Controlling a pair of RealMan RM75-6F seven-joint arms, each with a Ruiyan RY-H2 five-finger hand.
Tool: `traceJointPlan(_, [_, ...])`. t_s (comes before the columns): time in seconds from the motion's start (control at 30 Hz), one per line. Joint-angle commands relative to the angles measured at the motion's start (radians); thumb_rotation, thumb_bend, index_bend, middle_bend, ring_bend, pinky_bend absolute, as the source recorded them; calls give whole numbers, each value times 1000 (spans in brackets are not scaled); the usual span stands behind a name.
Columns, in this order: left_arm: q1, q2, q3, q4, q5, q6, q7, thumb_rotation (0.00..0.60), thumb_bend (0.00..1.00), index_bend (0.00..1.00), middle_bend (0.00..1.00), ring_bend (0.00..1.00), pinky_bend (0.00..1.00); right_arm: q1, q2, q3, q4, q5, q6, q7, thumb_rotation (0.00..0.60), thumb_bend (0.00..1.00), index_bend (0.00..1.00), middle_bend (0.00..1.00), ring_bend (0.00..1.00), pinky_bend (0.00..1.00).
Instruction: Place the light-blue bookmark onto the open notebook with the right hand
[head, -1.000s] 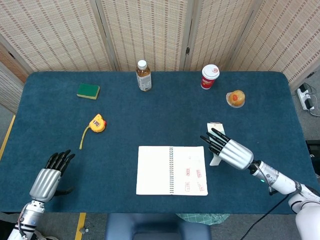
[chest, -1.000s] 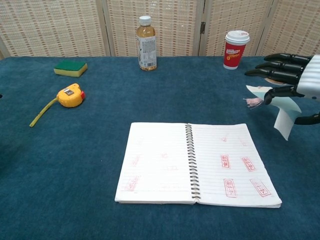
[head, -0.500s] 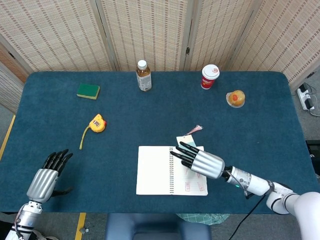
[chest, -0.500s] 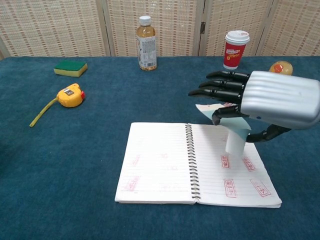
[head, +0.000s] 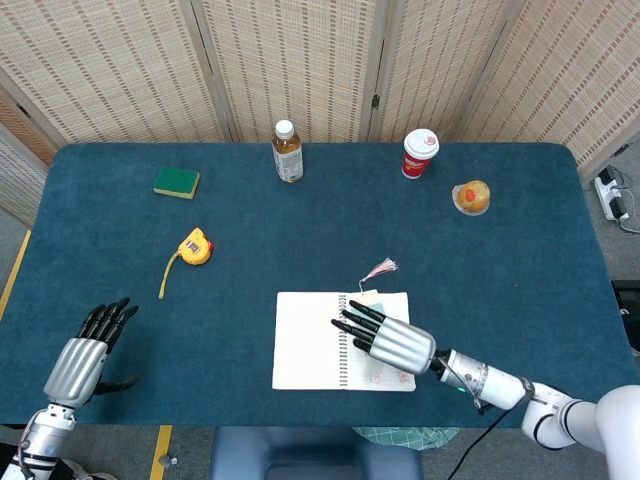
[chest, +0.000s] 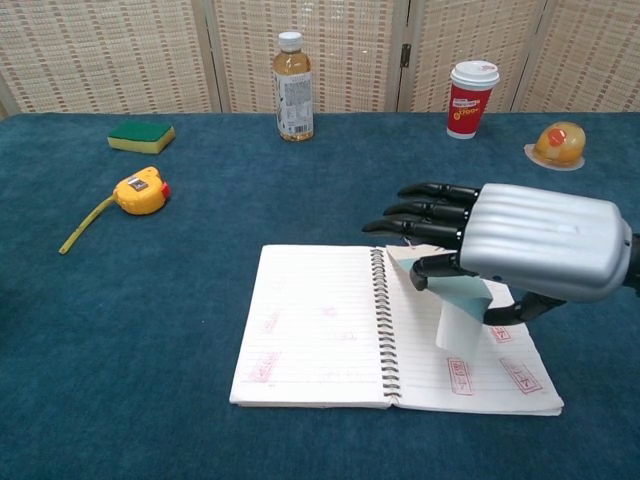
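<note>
- Right hand (chest: 520, 250) now hangs low over the right page of the open notebook (chest: 320, 335), pinching the light-blue bookmark (chest: 455, 305) between thumb and a finger while the other fingers (chest: 425, 210) reach out toward the spiral binding.
- A second ago this hand was off to the right of the notebook, over bare table (head: 520, 270); half a second ago it had reached the page's far edge, and it has since come further in and down.
- Below the palm, the bookmark's lower end looks close to the paper, though whether it touches is hard to tell. Its pink tassel (head: 380, 268) sticks out beyond the fingertips, past the notebook's far edge.
- Carrying looks done; my judgement is that lowering and letting go is what remains.
- Left hand (head: 85, 355), far off to the left, is empty with its fingers apart.
- Well beyond the fingertips stand a capped bottle (chest: 292, 85) of amber drink and a lidded red cup (chest: 472, 98), contents hidden.
</note>
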Motion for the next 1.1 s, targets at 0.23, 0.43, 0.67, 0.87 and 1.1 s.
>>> traceJointPlan(0.23, [2, 4, 3, -6, 11, 8, -9, 600, 141, 56, 38, 0, 0, -9, -28, 8, 19, 0, -22, 10, 600, 202, 428, 54, 7, 0])
traceJointPlan(0.43, [2, 3, 2, -4, 7, 3, -5, 600, 142, 56, 38, 0, 0, -10, -36, 10, 31, -29, 3, 6, 600, 203, 414, 55, 8, 0])
traceJointPlan(0.67, [3, 2, 2, -5, 12, 7, -8, 600, 141, 52, 38, 0, 0, -18, -25, 10, 14, -33, 6, 7, 600, 200, 332, 49, 7, 0])
traceJointPlan(0.87, [4, 2, 2, -3, 13, 9, -16, 600, 139, 41, 38, 0, 0, -14, -16, 14, -15, -38, -9, -5, 600, 198, 243, 41, 3, 0])
traceJointPlan(1.1, [7, 4, 1, -6, 15, 15, -19, 600, 140, 46, 38, 0, 0, -18, -6, 12, -35, -46, -18, -19, 600, 197, 233, 37, 1, 0])
